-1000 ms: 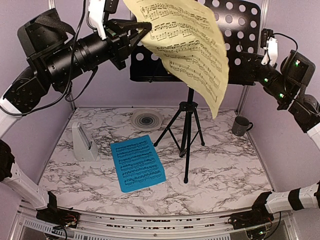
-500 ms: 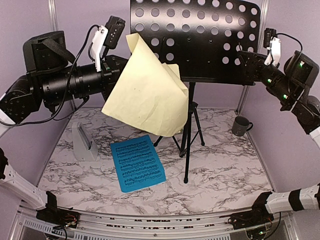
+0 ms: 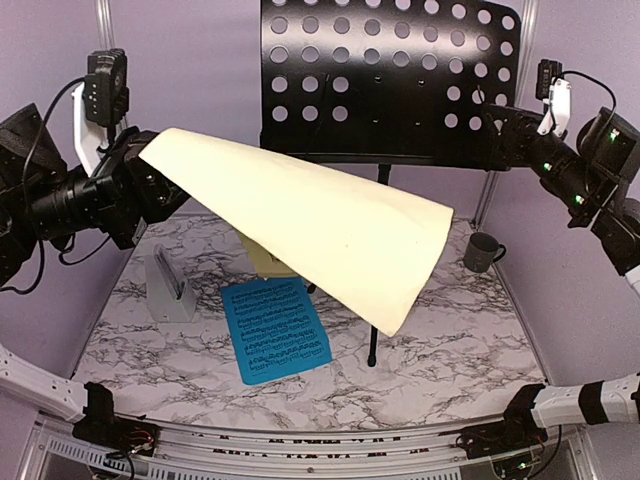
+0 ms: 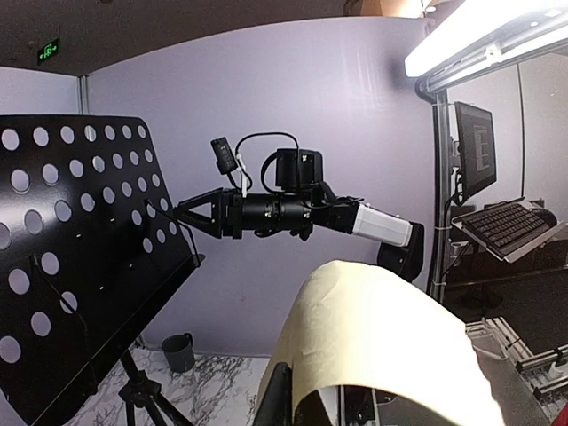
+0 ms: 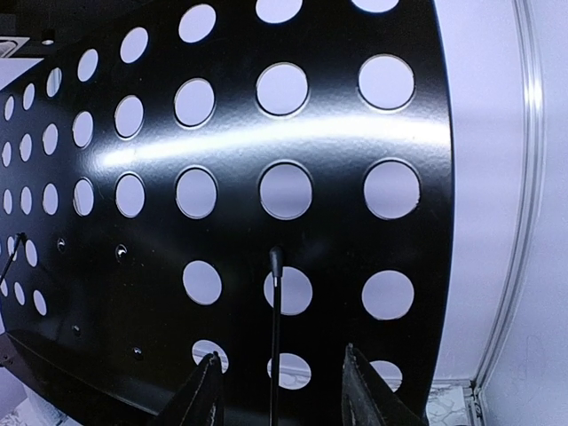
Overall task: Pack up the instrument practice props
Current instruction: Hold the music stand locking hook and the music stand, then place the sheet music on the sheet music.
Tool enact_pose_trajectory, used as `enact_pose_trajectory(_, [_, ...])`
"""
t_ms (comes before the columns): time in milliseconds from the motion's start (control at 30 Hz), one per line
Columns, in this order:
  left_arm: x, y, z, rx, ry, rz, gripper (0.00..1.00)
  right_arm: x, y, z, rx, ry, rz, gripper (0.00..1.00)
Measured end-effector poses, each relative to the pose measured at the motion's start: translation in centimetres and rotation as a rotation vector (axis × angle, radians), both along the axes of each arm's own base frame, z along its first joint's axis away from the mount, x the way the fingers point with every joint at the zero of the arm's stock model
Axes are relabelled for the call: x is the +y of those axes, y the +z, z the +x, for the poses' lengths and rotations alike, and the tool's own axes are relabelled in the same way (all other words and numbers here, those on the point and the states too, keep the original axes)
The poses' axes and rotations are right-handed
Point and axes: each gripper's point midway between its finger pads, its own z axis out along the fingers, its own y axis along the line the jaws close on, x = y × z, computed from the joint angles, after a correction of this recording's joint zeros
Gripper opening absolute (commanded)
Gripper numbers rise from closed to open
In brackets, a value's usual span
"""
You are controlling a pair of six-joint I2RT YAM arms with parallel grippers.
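The yellow sheet-music page [image 3: 320, 225] hangs curled in the air over the table, blank side up. My left gripper [image 3: 143, 170] is shut on its upper left corner. In the left wrist view the page [image 4: 390, 346] bulges over the gripper [image 4: 306, 395]. The black hole-punched music stand [image 3: 390, 75] stands upright on its tripod at the back. My right gripper [image 3: 497, 128] is open at the stand's right edge. Its fingers [image 5: 206, 390] flank a thin retainer wire [image 5: 275, 311] on the stand panel [image 5: 231, 222] without touching it. The blue page [image 3: 275, 328] lies flat on the table. The white metronome [image 3: 168, 285] stands at the left.
A dark mug [image 3: 482, 250] stands at the back right of the marble table [image 3: 450, 350]. The stand's tripod legs [image 3: 373, 345] reach the table's middle, partly hidden behind the yellow page. Purple walls and metal posts enclose the back and sides.
My left arm has pulled the yellow page off the stand, down and to the left, flipping it blank side up. My right gripper has opened beside the stand's right edge.
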Motion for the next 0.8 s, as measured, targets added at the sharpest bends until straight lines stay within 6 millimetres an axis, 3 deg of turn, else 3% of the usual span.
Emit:
enact_pose_trajectory(133, [0.7, 1.2, -0.5, 0.003, -0.018, -0.042, 0.00, 0.1, -0.6, 0.1, 0.011, 0.002, -0.009, 0.43])
enact_pose_trajectory(300, [-0.7, -0.6, 0.9, 0.095, 0.025, 0.036, 0.00, 0.3, -1.0, -0.1, 0.020, 0.019, -0.015, 0.43])
enact_pose_trajectory(633, [-1.8, -8.7, 3.1, 0.287, 0.132, 0.259, 0.00, 0.4, -2.6, -2.0, 0.045, 0.100, -0.014, 0.44])
enact_pose_trajectory(800, [-1.7, -15.4, 5.9, 0.471, 0.250, 0.379, 0.00, 0.3, -3.0, -3.1, 0.049, 0.138, -0.006, 0.44])
